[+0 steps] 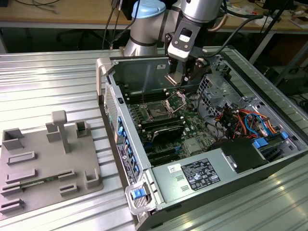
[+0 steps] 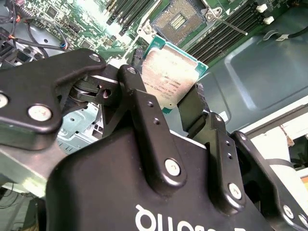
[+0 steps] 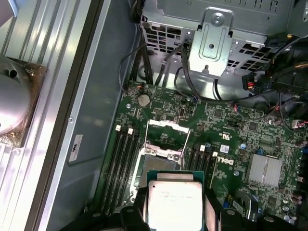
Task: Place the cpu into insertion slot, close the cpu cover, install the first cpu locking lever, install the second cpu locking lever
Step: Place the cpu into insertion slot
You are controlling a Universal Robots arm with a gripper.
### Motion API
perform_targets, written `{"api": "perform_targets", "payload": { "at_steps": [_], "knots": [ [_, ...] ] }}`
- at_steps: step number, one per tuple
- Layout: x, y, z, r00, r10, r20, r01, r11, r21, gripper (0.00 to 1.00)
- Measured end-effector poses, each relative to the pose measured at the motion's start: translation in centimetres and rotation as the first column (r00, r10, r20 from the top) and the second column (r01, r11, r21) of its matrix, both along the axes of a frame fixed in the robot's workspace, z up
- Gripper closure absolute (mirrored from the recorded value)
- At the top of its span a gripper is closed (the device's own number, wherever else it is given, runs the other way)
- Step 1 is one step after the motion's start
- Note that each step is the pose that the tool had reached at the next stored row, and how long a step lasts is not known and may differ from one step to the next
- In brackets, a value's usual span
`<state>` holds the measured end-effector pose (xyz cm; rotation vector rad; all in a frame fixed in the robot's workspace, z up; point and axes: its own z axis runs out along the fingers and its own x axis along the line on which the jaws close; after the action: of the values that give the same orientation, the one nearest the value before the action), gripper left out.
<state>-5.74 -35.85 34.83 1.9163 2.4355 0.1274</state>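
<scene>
My gripper (image 2: 166, 91) is shut on the cpu (image 2: 169, 72), a flat square chip with a silvery top and green edge, pinched between two black fingers (image 2: 134, 86). In the exterior view the gripper (image 1: 182, 77) hangs inside the open computer case, above and a little behind the insertion slot (image 1: 157, 111). The first wrist view has the cpu (image 3: 174, 199) just short of the dark insertion slot (image 3: 155, 166), which lies uncovered. The cpu cover (image 3: 166, 130) stands raised on its hinge at the slot's far edge. The same slot (image 2: 179, 20) appears beyond the chip in the second wrist view.
Black memory slots (image 3: 120, 159) flank the socket. A metal drive cage (image 3: 211, 38) with cables (image 1: 240, 120) and a silver heatsink (image 3: 264, 169) stand nearby. The power supply (image 1: 197, 175) fills the case's near end. A grey fixture plate (image 1: 43, 163) lies on the exterior view's left.
</scene>
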Motion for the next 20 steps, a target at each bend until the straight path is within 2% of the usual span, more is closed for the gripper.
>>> {"api": "perform_targets", "payload": {
  "at_steps": [6,10,13,17,20],
  "knots": [
    [-0.24,0.0,-0.04,0.9994,-0.036,0.0,0.036,0.9994,0.0001,0.45],
    [-0.44,0.0,-0.11,0.9973,-0.074,0.0001,0.074,0.9973,0.0003,0.45],
    [-0.48,0.0,-0.23,0.9971,-0.076,-0.0034,0.076,0.9971,-0.0002,0.45],
    [-0.48,0.0,-0.96,0.9965,-0.083,-0.009,0.083,0.9966,-0.001,0.45],
    [-0.47,0.0,-1.32,0.9932,-0.116,-0.0105,0.116,0.9933,-0.0019,0.45]
  ]
}}
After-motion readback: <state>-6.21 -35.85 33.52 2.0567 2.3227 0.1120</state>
